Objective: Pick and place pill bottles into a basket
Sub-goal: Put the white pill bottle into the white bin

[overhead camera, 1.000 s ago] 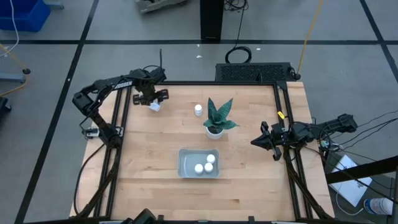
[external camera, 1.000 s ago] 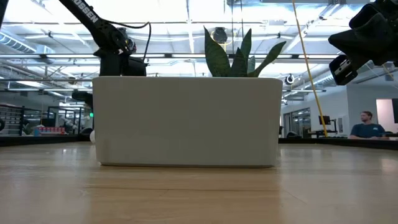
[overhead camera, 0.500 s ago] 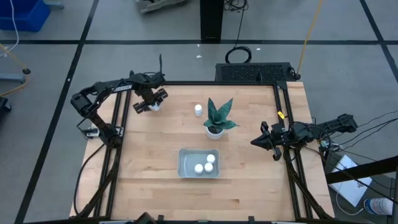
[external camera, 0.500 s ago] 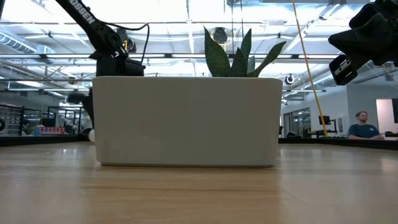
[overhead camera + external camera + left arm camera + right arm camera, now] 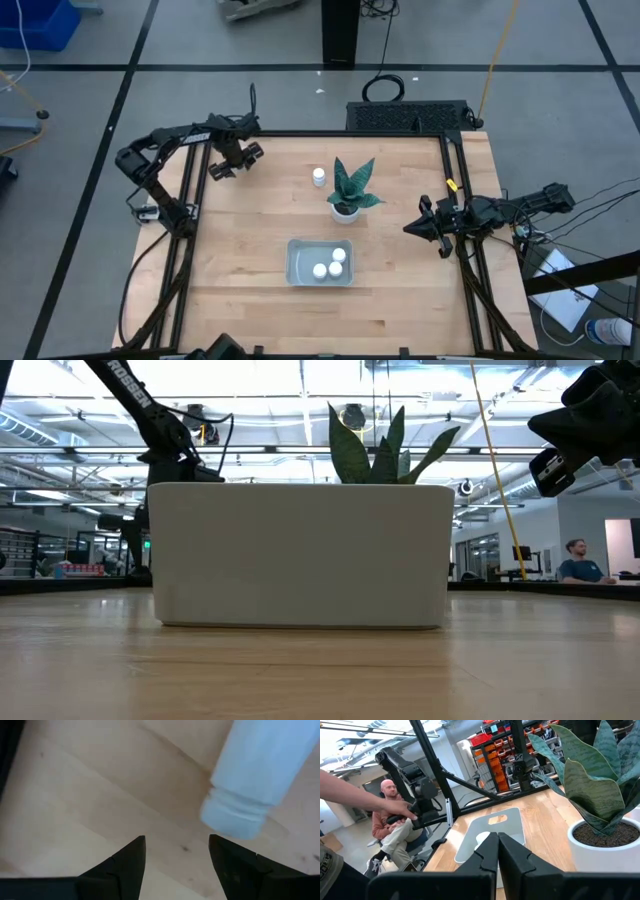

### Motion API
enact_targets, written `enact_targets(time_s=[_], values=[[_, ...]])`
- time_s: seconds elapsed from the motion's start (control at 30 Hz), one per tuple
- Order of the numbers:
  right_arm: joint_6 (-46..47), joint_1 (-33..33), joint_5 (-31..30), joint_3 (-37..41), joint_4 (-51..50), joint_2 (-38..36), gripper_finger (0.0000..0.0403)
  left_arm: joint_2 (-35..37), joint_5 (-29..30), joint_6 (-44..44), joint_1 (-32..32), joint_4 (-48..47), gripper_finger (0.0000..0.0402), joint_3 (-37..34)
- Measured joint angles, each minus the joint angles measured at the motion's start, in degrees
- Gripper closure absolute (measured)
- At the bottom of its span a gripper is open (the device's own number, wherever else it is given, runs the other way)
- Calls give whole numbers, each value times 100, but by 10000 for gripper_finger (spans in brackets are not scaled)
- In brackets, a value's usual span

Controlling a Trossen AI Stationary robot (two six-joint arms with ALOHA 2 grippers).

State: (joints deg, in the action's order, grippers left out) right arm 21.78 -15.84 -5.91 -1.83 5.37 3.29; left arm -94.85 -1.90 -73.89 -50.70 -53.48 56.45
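Three white pill bottles (image 5: 330, 264) lie in the grey-blue basket (image 5: 297, 262) at the table's middle near side. In the low view the basket's wall (image 5: 300, 555) fills the middle. One bottle (image 5: 319, 177) stands upright on its base to the left of the potted plant (image 5: 347, 190). Another bottle (image 5: 255, 770) lies on its side on the wood, its cap end (image 5: 232, 817) nearest the fingers, just past my open left gripper (image 5: 177, 862), which hangs at the far left (image 5: 232, 160) and hides it from above. My right gripper (image 5: 410, 228) is shut and empty at the right edge; it also shows in its wrist view (image 5: 497, 855).
The plant in its white pot (image 5: 345, 210) stands just right of the upright bottle, beyond the basket. Dark frame rails (image 5: 190, 200) run along both table sides. Bare wood lies at the near left (image 5: 240, 270). People sit beyond the table (image 5: 395, 815), and a person's arm (image 5: 350, 787) shows close by.
My left gripper has gone a little toward the table's left edge and has turned about its wrist above the lying bottle, which it now hides in the high view.
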Motion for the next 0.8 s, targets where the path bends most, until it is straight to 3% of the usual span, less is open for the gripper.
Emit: enact_targets(time_s=[0.13,0.43,0.6,0.8], values=[[1,0,2,0,0,-2,399,37,-386,839,-158,-97,179,134],[1,-1,2,2,0,0,398,278,31,676,-315,-115,178,594],[1,-1,1,1,0,0,398,212,-253,310,-476,959,171,607],[0,0,2,2,0,0,398,16,-441,70,-524,1900,119,609]])
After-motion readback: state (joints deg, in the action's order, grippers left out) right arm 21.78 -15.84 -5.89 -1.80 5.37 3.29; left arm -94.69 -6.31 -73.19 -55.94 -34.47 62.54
